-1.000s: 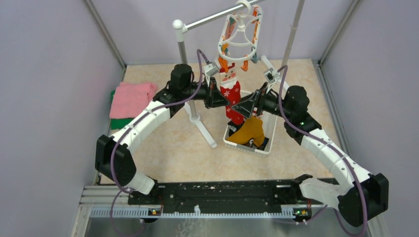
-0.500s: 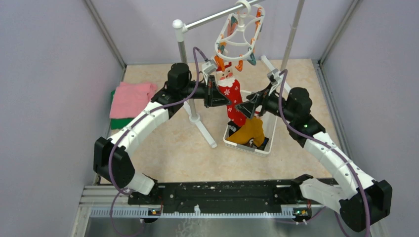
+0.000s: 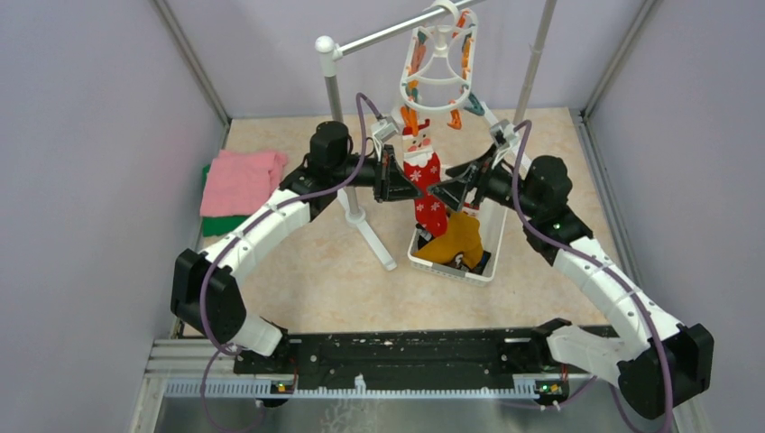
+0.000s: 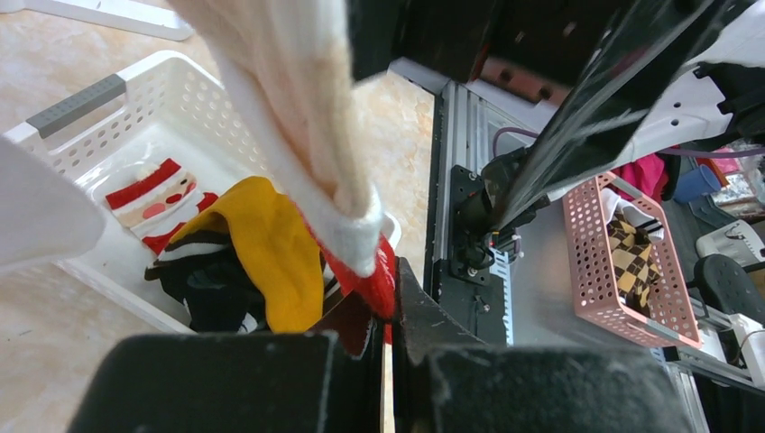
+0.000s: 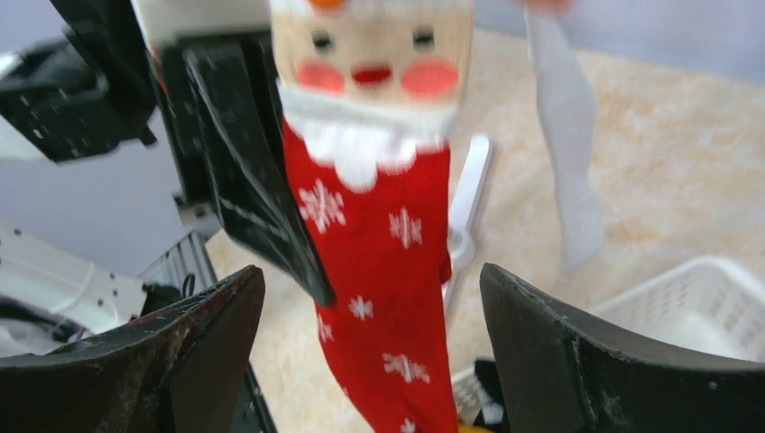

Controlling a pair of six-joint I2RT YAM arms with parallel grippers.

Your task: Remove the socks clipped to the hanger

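- My left pincer (image 3: 408, 180) is clamped on the Santa sock (image 3: 430, 212), which hangs clipped to the hanger (image 3: 439, 68) above the basket (image 3: 451, 273).
- My right pincer (image 3: 442, 192) stands open beside it; I'd tug straight down, slowly, steadying the hanger.

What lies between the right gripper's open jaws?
The red Santa sock hangs framed between them, touching neither, as seen in the right wrist view.
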